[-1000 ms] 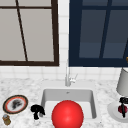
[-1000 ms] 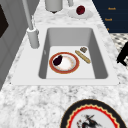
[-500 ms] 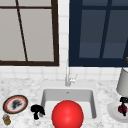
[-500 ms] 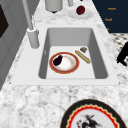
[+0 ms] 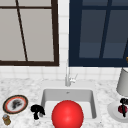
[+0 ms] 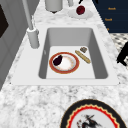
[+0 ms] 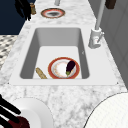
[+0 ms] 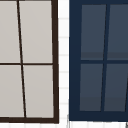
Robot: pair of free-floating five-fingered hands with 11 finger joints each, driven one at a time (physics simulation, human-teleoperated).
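Nothing has moved since a second ago: my right hand [image 5: 123,106] stays curled over the dark red fruit [image 5: 121,109] on the white plate [image 5: 112,113] at the counter's right edge. Left hand [image 5: 37,110] hangs open by the sink's [image 5: 93,100] left rim. Slip risk: fruit rolling off.

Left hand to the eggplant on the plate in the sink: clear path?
Probably yes. The left hand hangs by the sink's left front edge; the eggplant lies uncovered on the plate, nothing above it.
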